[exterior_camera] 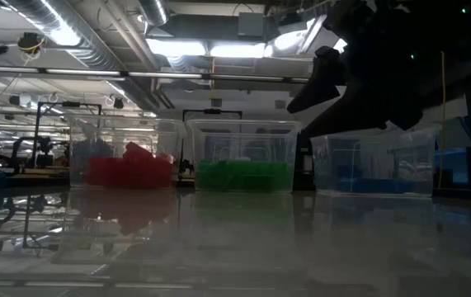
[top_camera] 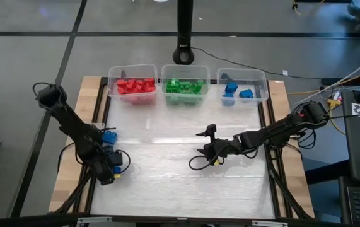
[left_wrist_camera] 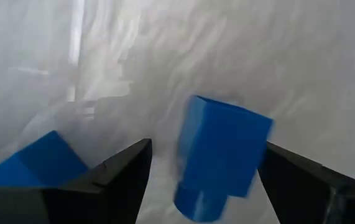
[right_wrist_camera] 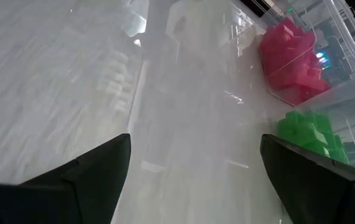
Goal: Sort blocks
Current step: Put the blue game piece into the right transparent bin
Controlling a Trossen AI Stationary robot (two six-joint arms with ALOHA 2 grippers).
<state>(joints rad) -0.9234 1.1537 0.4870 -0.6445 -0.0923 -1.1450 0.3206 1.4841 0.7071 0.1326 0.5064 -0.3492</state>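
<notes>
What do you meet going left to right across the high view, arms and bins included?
Left gripper with blue blocks → red blocks → green blocks → right gripper → bin of blue blocks.

High view is evenly lit, with soft white glare streaks across the table and only faint shadows. Low view is dim and backlit: ceiling light strips blow out, the arm overhead reads as a black silhouette, and the tabletop mirrors the bins. Both wrist views are bright but the left one is smeared with blur, and the blue block is soft-edged.
</notes>
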